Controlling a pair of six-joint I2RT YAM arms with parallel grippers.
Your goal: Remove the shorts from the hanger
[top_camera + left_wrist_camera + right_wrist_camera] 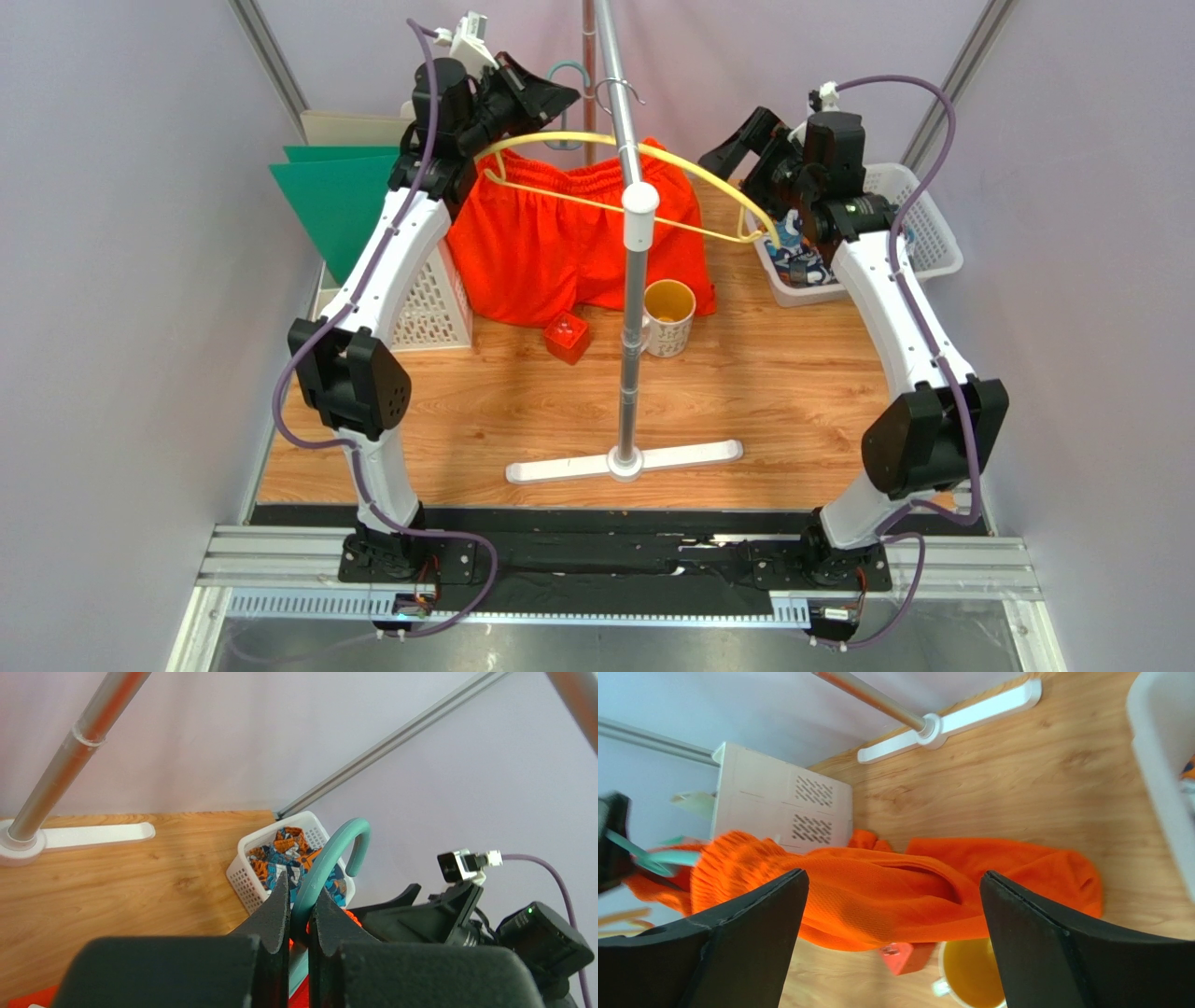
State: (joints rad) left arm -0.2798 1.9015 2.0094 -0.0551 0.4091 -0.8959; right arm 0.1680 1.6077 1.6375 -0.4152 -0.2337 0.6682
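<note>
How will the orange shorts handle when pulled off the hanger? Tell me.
Probably floppy: the orange shorts hang in sagging folds. Likely light, as the cloth looks thin and mesh-like. Might snag rather than slide, since the weave seems coarse.

We count two arms, the left arm (368, 350) at lower left and the right arm (912, 350) at lower right, each with one gripper: the left gripper (302, 894) and the right gripper (892, 882). We count two pairs of shorts: orange shorts (561, 238) at upper centre and printed shorts (281, 855) at upper right. We also count:
- Two hangers: yellow hanger (701, 168) and teal hanger (337, 847).
- Two white baskets: left basket (428, 308) and right basket (933, 210).
- One mug (669, 317).
- One red cube (567, 338).
- One stand (634, 322).
</note>
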